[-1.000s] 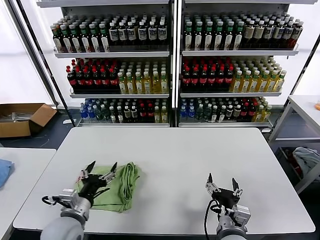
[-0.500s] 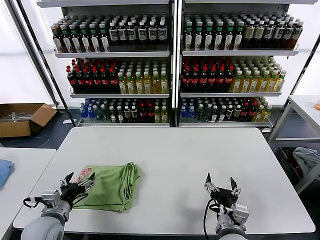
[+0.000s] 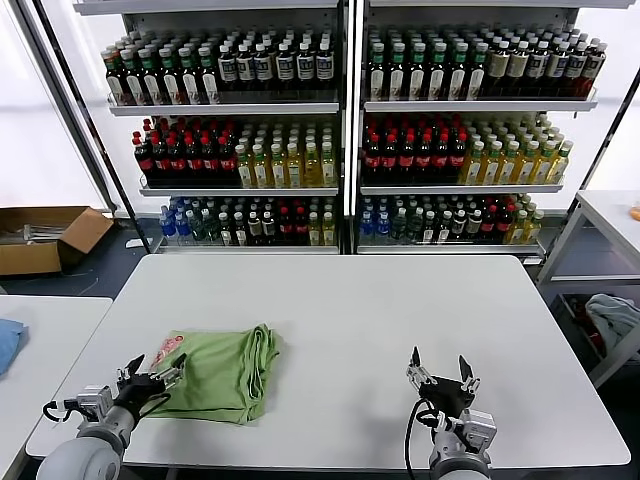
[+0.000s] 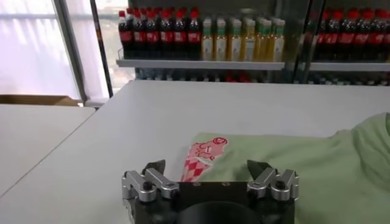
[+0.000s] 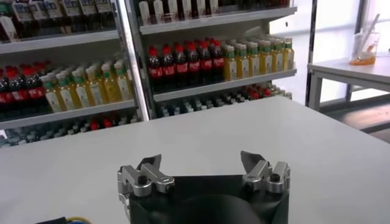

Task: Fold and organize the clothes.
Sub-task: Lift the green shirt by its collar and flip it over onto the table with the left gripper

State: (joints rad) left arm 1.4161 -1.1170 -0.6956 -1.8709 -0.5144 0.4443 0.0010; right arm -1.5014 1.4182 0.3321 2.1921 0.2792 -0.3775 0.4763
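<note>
Over on the far left there's a side table (image 3: 45, 330) with a bit of blue cloth (image 3: 8, 340) on it, not part of the job. Next comes the left gripper (image 3: 151, 380), sitting low at the near-left edge of the white table (image 3: 400, 300), fingers spread wide and holding nothing. From its wrist camera, its fingertips (image 4: 156, 166) sit right at the shirt's near edge, next to the red-and-white patch (image 4: 204, 155); I can't tell whether they actually touch the cloth.

The green polo shirt (image 3: 220, 370) itself lies on the left half of the table, already folded into a flat, roughly square packet with layered fold edges stacked up along its right side. Long axis looks to me like it runs from the near edge toward the shelves (image 3: 345, 130), though it's close to square, so I wouldn't swear by it. The patch corner points toward the left gripper. Collar and buttons aren't visible.

My read: folding looks pretty much done and this is the tidy-up stage. Next move would probably be either squaring the packet up or just leaving it alone, and nudging that loose stacked edge could undo the fold.

Over on the right, the right gripper (image 3: 438, 374) is parked near the front edge, jaws wide, nothing in them, well away from the shirt.
</note>
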